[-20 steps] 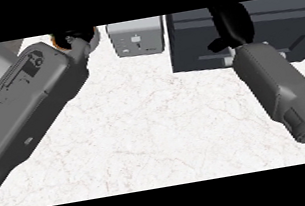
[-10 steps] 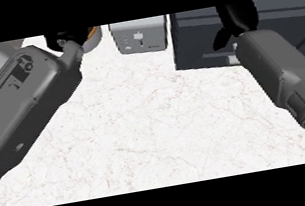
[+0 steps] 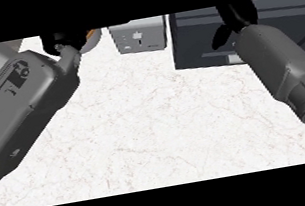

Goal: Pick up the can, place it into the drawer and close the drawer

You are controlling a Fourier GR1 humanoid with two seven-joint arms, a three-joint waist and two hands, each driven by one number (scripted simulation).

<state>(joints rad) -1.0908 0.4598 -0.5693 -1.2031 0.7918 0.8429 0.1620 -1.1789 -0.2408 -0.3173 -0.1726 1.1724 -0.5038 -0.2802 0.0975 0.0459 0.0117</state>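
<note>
From my seat I see the white marbled counter (image 3: 159, 124) with both grey forearms reaching toward its far edge. The left robot hand (image 3: 63, 40) sits at the far left, black fingers in front of a rounded thing with an orange-and-pale side, which I take to be the can (image 3: 88, 38); most of it is hidden, but that hand is not clamped on it. Just right of it stands a small light-grey box with a socket face (image 3: 139, 39). Further right is the dark grey drawer unit (image 3: 198, 41), with the right robot hand (image 3: 235, 20) at its front; whether those fingers are curled or straight I cannot tell.

The step in hand, as I read it, is picking up the can for the drawer. To do it well I would lift it clear of the light-grey box before swinging right, keep it upright, and make sure the drawer's opening is truly exposed before lowering. The opening itself is not visible to me here.
</note>
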